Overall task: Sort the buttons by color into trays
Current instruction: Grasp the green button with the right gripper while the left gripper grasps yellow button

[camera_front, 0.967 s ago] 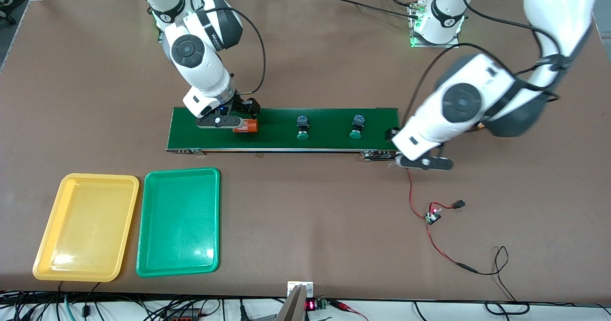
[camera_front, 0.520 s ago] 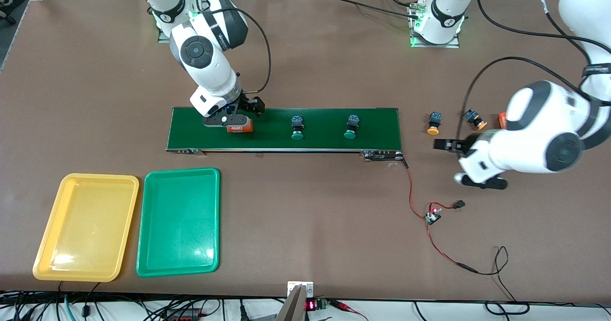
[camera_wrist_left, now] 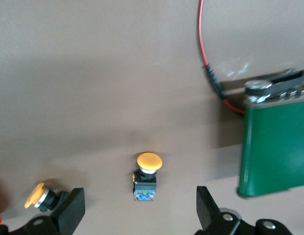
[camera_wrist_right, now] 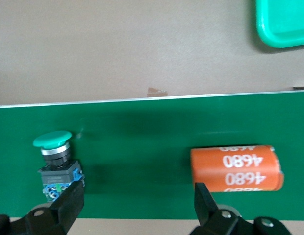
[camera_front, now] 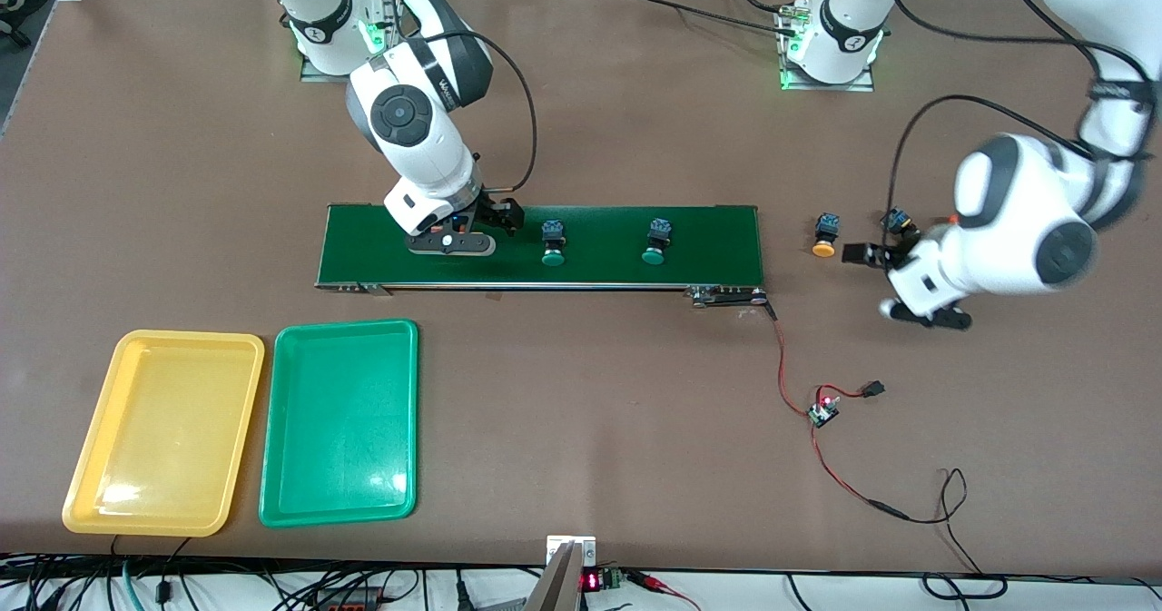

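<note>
1 orange cylinder (camera_wrist_right: 235, 169) beside green-capped button (camera_wrist_right: 56, 164).

The right gripper (camera_front: 451, 241) hangs over the conveyor belt (camera_front: 708, 230), with a cylinder (camera_wrist_right: 235, 169) on the belt just under its fingers and one button (camera_front: 552, 241) beside it; a second button (camera_front: 655, 240) lies on the belt farther toward the left arm's end. The left gripper (camera_front: 894, 280) is over the table (camera_front: 581, 393) off the belt's end, above a third button (camera_front: 824, 233), with a fourth (camera_wrist_left: 41, 197) close by one finger. Two trays (side by side with a narrow gap) (camera_front: 163, 431) (camera_front: 340, 420) lie nearer the front camera, well apart from both grippers.
</note>
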`<state>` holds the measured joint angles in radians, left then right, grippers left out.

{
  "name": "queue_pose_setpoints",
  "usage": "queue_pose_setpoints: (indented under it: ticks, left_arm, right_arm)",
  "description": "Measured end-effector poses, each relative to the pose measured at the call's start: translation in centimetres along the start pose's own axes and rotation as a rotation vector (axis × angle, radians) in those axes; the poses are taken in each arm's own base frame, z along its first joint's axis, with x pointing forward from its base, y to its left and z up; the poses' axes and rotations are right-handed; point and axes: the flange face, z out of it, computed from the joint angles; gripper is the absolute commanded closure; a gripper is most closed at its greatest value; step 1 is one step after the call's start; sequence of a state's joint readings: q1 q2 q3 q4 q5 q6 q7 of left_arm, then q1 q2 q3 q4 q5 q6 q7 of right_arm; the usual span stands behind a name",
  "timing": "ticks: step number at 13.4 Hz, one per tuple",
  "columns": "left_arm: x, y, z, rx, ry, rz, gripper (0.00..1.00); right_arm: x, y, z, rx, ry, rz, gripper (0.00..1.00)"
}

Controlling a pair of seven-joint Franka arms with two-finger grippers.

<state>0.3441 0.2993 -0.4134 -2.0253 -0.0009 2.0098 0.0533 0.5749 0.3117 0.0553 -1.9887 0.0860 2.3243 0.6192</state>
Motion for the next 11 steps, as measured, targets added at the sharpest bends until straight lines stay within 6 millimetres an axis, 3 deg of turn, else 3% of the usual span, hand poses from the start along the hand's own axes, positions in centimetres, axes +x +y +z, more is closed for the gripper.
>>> queue_pose_setpoints:
  ticks: [4, 8, 11]
  left_arm:
    - [-4.8, 0.6, 5.5, 0.075, 0.026, 0.043, 0.01]
    - [-7.2, -0.5, 10.4, 0.096, 0.086, 0.07, 0.04]
    - [-8.0, 0.0, 12.0, 0.102, 0.113, 0.085, 0.07]
  right_arm:
    - [-2.2, -2.5, 2.4, -0.022, -0.031, -0.049, 0.0]
    - [-3.2, -3.6, 3.5, -0.032, -0.044, -0.073, 0.0]
    - [-3.1, -3.5, 3.9, -0.036, -0.047, -0.071, 0.0]
